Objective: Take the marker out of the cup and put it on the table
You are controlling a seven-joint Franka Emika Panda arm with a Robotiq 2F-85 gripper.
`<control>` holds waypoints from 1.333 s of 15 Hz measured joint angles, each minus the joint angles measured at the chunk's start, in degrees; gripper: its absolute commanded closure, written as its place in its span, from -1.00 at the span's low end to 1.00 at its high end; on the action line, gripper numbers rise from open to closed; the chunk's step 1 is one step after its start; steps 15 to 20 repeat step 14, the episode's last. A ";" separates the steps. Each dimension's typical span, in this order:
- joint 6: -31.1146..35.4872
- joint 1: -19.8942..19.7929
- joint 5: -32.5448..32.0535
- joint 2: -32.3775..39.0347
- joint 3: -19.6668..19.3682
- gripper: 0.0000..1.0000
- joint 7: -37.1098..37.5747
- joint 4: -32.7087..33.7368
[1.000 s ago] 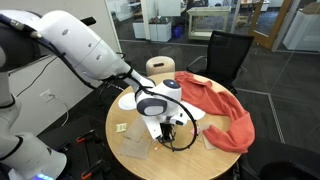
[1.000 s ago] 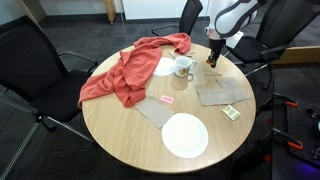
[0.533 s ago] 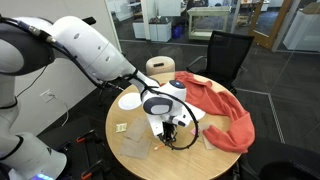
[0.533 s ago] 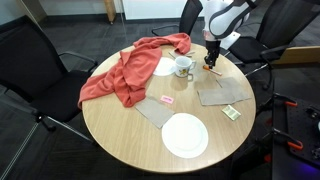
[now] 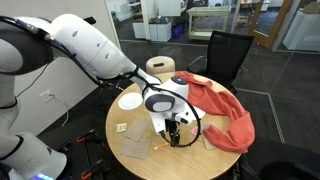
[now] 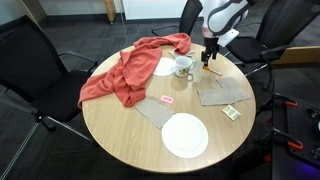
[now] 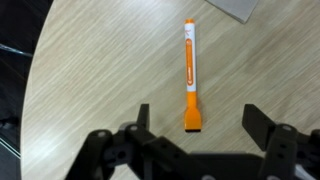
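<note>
Shows the marker [image 7: 189,70] lying flat on the table [image 7: 90,80], outside the cup [image 6: 183,67] and just beside it in an exterior view. Shows the gripper [image 7: 198,118] spread wide and pinching nothing, jaws flanking the marker's orange end without touching it, hanging low near the cup. Reads as the release step, with the placement apparently complete. Calls next for a straight lift clear of the cup, avoiding any nudge that could set the marker rolling.
</note>
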 measured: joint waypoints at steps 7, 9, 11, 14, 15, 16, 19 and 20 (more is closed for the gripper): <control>0.14 0.05 0.00 -5.35 -0.54 -1.00 0.00 -1.00; 0.16 0.06 0.00 -7.52 -0.56 -1.00 0.00 -1.98; 0.15 0.04 0.00 -9.01 -0.56 -1.00 -0.05 -2.70; 0.15 0.04 0.00 -8.46 -0.56 -1.00 -0.06 -2.63; 0.15 0.04 0.00 -8.46 -0.56 -1.00 -0.06 -2.63; 0.15 0.04 0.00 -8.46 -0.56 -1.00 -0.06 -2.63; 0.15 0.04 0.00 -8.46 -0.56 -1.00 -0.06 -2.63; 0.15 0.04 0.00 -8.46 -0.56 -1.00 -0.06 -2.63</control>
